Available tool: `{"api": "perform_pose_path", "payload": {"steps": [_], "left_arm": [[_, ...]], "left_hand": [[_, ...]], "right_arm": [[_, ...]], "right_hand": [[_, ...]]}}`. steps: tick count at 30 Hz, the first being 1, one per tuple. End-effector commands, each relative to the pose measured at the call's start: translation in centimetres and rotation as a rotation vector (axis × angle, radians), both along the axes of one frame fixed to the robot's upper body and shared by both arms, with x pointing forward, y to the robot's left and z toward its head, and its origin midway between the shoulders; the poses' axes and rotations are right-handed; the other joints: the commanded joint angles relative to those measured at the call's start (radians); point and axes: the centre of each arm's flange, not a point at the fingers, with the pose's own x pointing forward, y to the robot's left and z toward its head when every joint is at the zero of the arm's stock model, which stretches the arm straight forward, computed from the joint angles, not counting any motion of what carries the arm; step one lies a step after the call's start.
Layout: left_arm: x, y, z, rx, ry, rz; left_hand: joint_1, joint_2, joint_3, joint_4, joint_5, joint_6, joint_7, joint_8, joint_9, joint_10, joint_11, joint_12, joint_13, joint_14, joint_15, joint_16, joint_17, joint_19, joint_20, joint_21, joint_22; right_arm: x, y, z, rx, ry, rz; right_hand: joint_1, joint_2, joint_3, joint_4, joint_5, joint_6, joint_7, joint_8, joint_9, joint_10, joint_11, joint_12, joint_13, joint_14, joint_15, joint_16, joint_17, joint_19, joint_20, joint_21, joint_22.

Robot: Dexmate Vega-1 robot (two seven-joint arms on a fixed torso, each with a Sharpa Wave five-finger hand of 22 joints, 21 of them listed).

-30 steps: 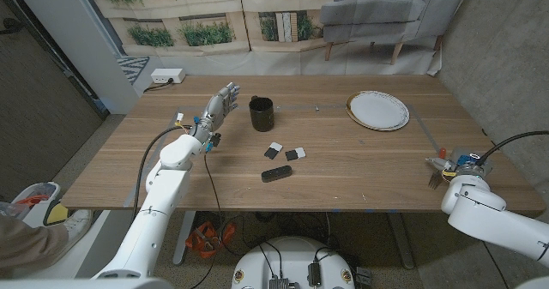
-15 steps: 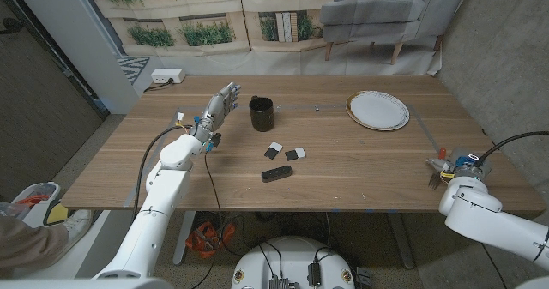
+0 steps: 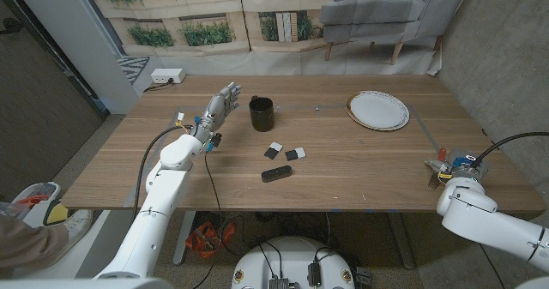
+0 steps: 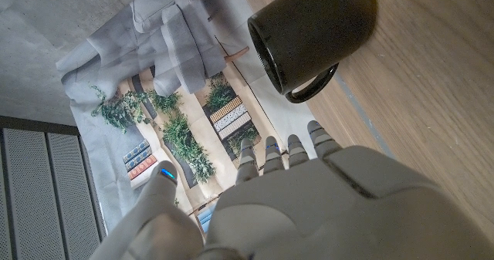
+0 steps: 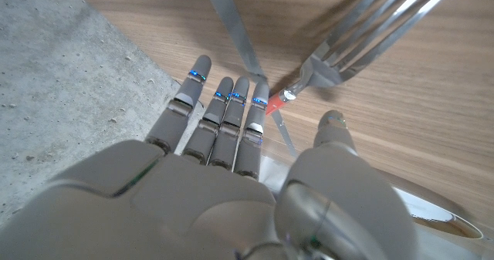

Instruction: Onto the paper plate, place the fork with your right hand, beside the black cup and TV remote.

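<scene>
Right robot hand (image 5: 255,175) shifted slightly at bench's right edge | fork (image 5: 370,36) lying just beyond its spread, empty fingertips, handle toward them | paper plate (image 3: 378,110) well apart, far-right | left robot hand (image 3: 220,105) open by black cup (image 3: 262,114)

One cup (image 3: 262,114), one plate (image 3: 378,110), one fork (image 5: 369,28), perhaps three remotes (image 3: 276,174) (small).

Head view looks down over the whole table (image 3: 343,165). Each wrist view sits close behind its own hand; the left shares the cup (image 3: 262,114) (image 4: 312,25) with the head view.
</scene>
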Motion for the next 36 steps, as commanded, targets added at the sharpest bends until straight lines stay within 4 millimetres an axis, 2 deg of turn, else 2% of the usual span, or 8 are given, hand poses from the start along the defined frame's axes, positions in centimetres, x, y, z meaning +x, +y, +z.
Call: {"api": "perform_pose_path", "payload": {"steps": [1, 13, 17, 25, 29, 33, 36], "left_arm": [[0.26, -0.41, 0.12, 0.004, 0.002, -0.004], [0.23, -0.69, 0.13, 0.005, 0.003, -0.007], [0.21, -0.73, 0.11, 0.004, 0.003, -0.006], [-0.04, -0.62, -0.08, 0.002, 0.006, -0.002], [-0.13, -0.5, -0.12, 0.002, 0.005, 0.0], [-0.14, -0.49, -0.09, 0.002, 0.002, -0.001], [-0.09, -0.5, -0.09, 0.001, 0.002, -0.004]], "left_hand": [[0.003, 0.009, -0.003, -0.004, -0.001, 0.005, -0.002, 0.0, 0.003, 0.002, 0.004, 0.008, 0.004, -0.007, 0.002, 0.006, 0.002, 0.001, 0.007, -0.002, 0.003], [0.003, 0.009, -0.003, -0.004, -0.001, 0.004, -0.002, 0.0, 0.003, 0.002, 0.005, 0.008, 0.004, -0.007, 0.002, 0.006, 0.002, 0.0, 0.008, -0.003, 0.003], [0.003, 0.009, -0.004, -0.004, -0.001, 0.005, -0.002, 0.0, 0.003, 0.001, 0.006, 0.008, 0.004, -0.007, 0.002, 0.006, 0.002, 0.001, 0.007, -0.002, 0.003], [0.003, 0.009, -0.004, -0.005, -0.001, 0.005, -0.002, 0.0, 0.003, 0.002, 0.003, 0.009, 0.004, -0.007, 0.002, 0.006, 0.002, 0.001, 0.007, -0.002, 0.003], [0.003, 0.009, -0.004, -0.005, -0.001, 0.005, -0.001, 0.0, 0.003, 0.002, 0.005, 0.009, 0.004, -0.007, 0.002, 0.006, 0.002, 0.0, 0.008, -0.003, 0.003], [0.003, 0.01, -0.004, -0.005, 0.0, 0.005, -0.001, 0.0, 0.003, 0.002, 0.004, 0.008, 0.004, -0.006, 0.001, 0.006, 0.002, 0.0, 0.008, -0.003, 0.003], [0.003, 0.01, -0.004, -0.005, -0.001, 0.005, -0.001, 0.0, 0.003, 0.002, 0.004, 0.008, 0.004, -0.007, 0.002, 0.006, 0.002, 0.0, 0.008, -0.003, 0.003]], "right_arm": [[-0.03, -0.37, -0.26, 0.001, 0.006, -0.015], [0.05, -0.51, -0.44, 0.0, 0.007, -0.016], [0.07, -0.45, -0.49, -0.002, 0.006, -0.02], [0.29, -0.06, -0.49, -0.023, 0.0, -0.019], [0.47, 0.16, -0.48, -0.028, -0.002, -0.022], [0.55, 0.32, -0.48, -0.033, -0.004, -0.025], [0.53, 0.36, -0.49, -0.039, -0.006, -0.028]], "right_hand": [[0.016, 0.006, 0.009, -0.007, 0.008, 0.015, 0.001, 0.002, 0.002, 0.01, 0.002, 0.004, 0.0, 0.012, -0.062, 0.008, 0.005, 0.01, -0.004, 0.0, 0.004], [0.028, 0.011, 0.011, -0.01, 0.007, 0.02, -0.001, 0.0, 0.002, 0.013, 0.002, 0.003, 0.0, 0.014, -0.063, 0.009, 0.008, 0.011, -0.006, -0.001, 0.004], [0.05, 0.019, 0.019, -0.017, 0.008, 0.03, -0.007, 0.002, 0.002, 0.02, 0.0, 0.003, 0.0, 0.018, -0.068, 0.01, 0.008, 0.014, -0.009, -0.001, 0.004], [0.092, 0.03, 0.031, -0.027, 0.007, 0.044, -0.035, 0.006, 0.007, 0.038, -0.021, 0.006, 0.0, 0.026, -0.096, 0.014, 0.011, 0.02, -0.022, -0.001, 0.004], [0.095, 0.03, 0.03, -0.025, 0.005, 0.052, -0.039, 0.009, 0.01, 0.045, -0.022, 0.008, 0.001, 0.03, -0.099, 0.016, 0.014, 0.021, -0.025, -0.002, 0.004], [0.093, 0.034, 0.025, -0.013, -0.001, 0.089, -0.044, 0.025, 0.018, 0.075, -0.035, 0.018, 0.002, 0.039, -0.107, 0.023, 0.022, 0.026, -0.03, -0.002, 0.004], [0.102, 0.038, 0.027, -0.015, -0.002, 0.104, -0.05, 0.032, 0.021, 0.087, -0.046, 0.021, 0.003, 0.045, -0.116, 0.026, 0.024, 0.029, -0.034, -0.001, 0.004]]}}
